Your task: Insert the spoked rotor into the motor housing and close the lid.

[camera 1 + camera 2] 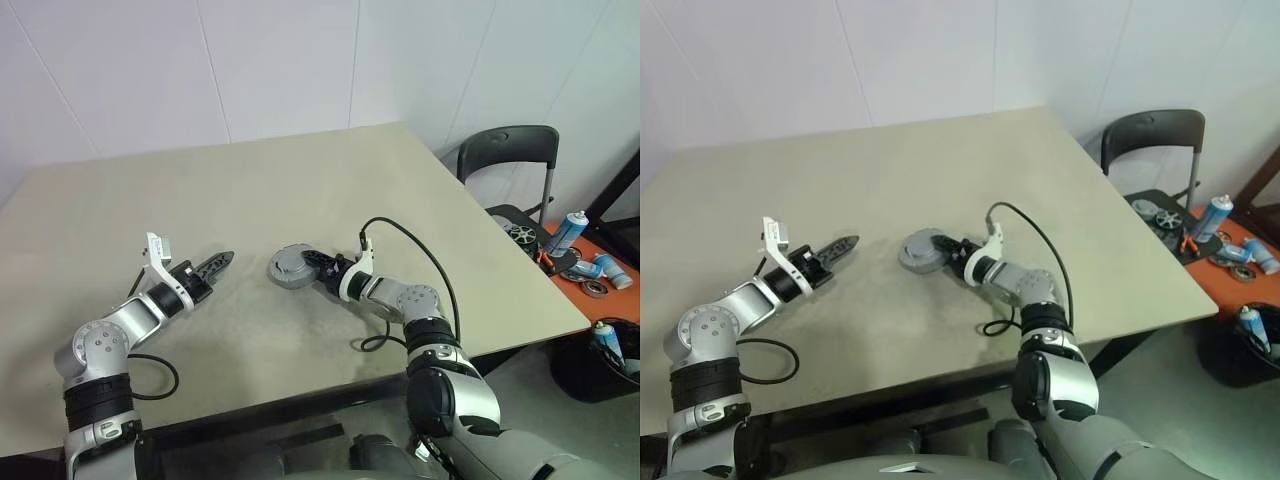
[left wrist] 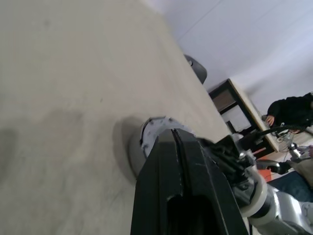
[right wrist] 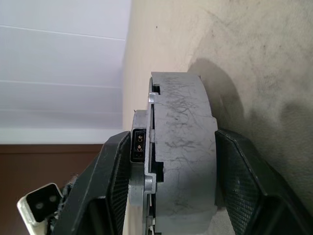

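On the beige table [image 1: 300, 190] beneath white walls, the right gripper [image 1: 318, 270] has its 2 fingers clamped across the whole grey motor assembly near mid-table; lift it off the table, while the clenched, empty left gripper [image 1: 218, 264] stays well apart.

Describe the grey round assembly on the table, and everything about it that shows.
The lid is a plain, scratched grey metal cap, lying under a thinner silver plate with a small black connector at its edge. The stack rests on the beige table, near its middle. The right gripper has its jaws around the stack, one finger at each side. The left gripper is shut, apart from it.
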